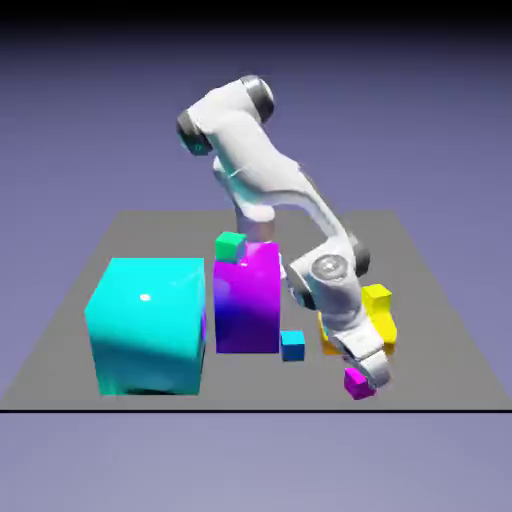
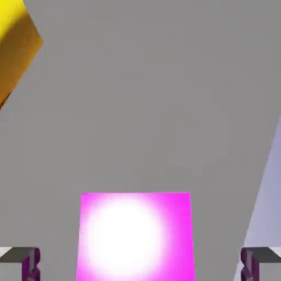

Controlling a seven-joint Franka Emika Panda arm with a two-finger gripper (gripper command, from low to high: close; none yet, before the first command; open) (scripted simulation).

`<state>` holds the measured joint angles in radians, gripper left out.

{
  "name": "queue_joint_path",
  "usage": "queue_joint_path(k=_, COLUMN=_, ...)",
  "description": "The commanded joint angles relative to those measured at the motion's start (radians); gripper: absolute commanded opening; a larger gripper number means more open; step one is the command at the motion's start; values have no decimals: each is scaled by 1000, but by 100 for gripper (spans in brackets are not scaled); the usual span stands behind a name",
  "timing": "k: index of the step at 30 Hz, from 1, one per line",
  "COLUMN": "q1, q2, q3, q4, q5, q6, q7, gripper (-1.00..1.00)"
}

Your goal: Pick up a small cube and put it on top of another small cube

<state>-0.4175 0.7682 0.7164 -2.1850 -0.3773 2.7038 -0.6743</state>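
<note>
In the hand view, the magenta cube sits near, between the gripper's wide-open fingers, apart from both. A yellow block shows far left; the grey table ends at right.

Between the open jaws you see a smooth, very shiny cube with a bright white glow; past it, your table looks flat, dull and smooth, and your arm looks like smooth, shiny white plastic

Plain blue-violet backdrop, black along top.
</note>
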Motion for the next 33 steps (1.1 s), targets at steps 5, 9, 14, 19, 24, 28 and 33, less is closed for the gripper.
queue_joint_path(k=5, q1=-106, q2=-92, q3=109, q4=-27, q5=62, q6=-85, q7=-36, gripper=-100)
queue_joint_path(k=9, q1=-114, q2=-230, q3=75, q4=-60, q5=114, q6=-202, q7=-157, gripper=-100)
queue_joint_path(k=14, q1=-38, q2=-411, q3=-83, q4=-97, q5=158, q6=-349, q7=-355, gripper=-100)
queue_joint_path(k=19, q1=39, q2=-592, q3=-241, q4=-134, q5=203, q6=-497, q7=-552, gripper=-100)
queue_joint_path(k=24, q1=115, q2=-773, q3=-399, q4=-172, q5=247, q6=-645, q7=-750, gripper=-100)
queue_joint_path(k=28, q1=177, q2=-918, q3=-525, q4=-202, q5=283, q6=-763, q7=-908, gripper=-100)
queue_joint_path(k=33, q1=253, q2=-1099, q3=-682, q4=-239, q5=328, q6=-910, q7=-1106, gripper=-100)
